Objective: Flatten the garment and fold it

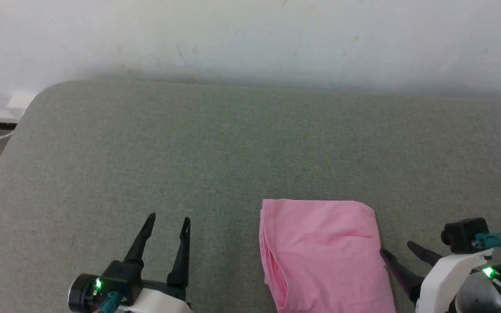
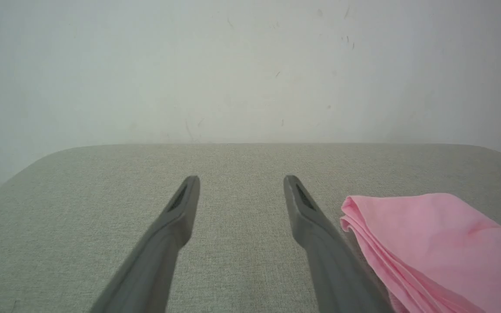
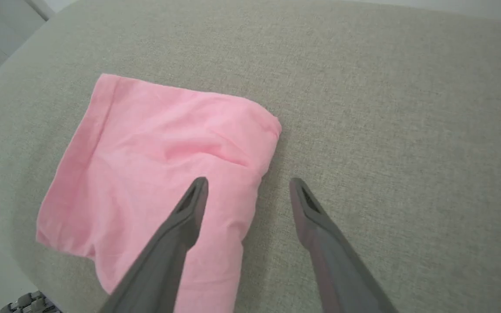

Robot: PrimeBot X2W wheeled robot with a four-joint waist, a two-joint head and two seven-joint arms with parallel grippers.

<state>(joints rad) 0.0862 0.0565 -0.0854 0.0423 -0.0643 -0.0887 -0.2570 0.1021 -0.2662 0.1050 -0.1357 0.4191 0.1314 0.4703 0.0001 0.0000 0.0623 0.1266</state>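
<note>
The garment (image 1: 324,252) lies folded in a compact stack (layered edges facing left) at the near edge of the worktop (image 1: 233,143). The left gripper (image 1: 168,217) and right gripper (image 1: 396,248) flank it, both spread and empty; folding looks unfinished, so gripping the garment's right side with the right gripper seems to be next

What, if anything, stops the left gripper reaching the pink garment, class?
Likely yes, it can reach: the left gripper is open beside the garment, and only bare grey upholstery lies between them.

No legible text or markings anywhere.
</note>
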